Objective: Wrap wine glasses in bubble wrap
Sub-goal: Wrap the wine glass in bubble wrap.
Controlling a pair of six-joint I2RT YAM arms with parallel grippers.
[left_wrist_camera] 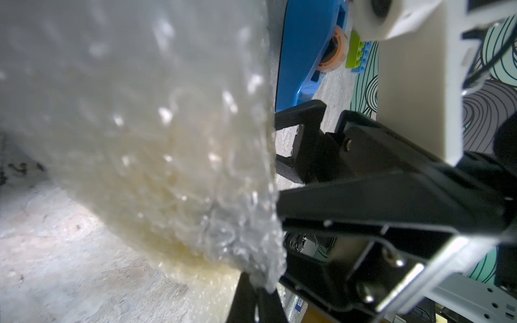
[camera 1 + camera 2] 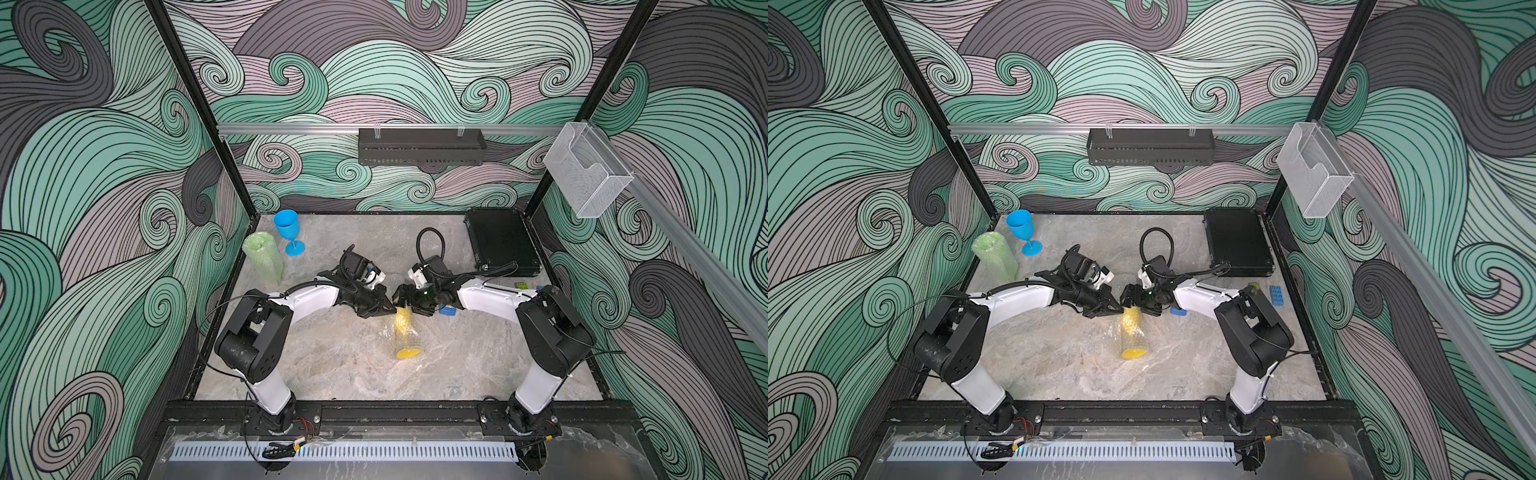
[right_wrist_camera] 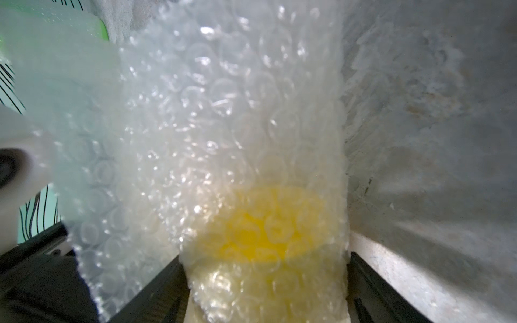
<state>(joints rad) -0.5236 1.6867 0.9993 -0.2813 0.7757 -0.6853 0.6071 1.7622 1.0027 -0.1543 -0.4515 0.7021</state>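
A yellow wine glass (image 2: 405, 332) lies on its side mid-table, rolled in bubble wrap (image 3: 223, 112), its foot toward the front edge. My right gripper (image 2: 406, 306) grips the far end of this bundle, and its fingers (image 3: 363, 279) press on both sides of the wrap. My left gripper (image 2: 390, 309) is shut on a bunched edge of the bubble wrap (image 1: 246, 251) beside it. A green wine glass (image 2: 264, 257), also wrapped, stands at the back left. A bare blue wine glass (image 2: 289, 232) stands upright next to it.
A black case (image 2: 503, 241) lies at the back right. A blue tape dispenser (image 2: 446, 311) sits just under my right arm, with small toy blocks (image 2: 1276, 296) near the right wall. A black shelf (image 2: 419, 145) hangs on the back wall.
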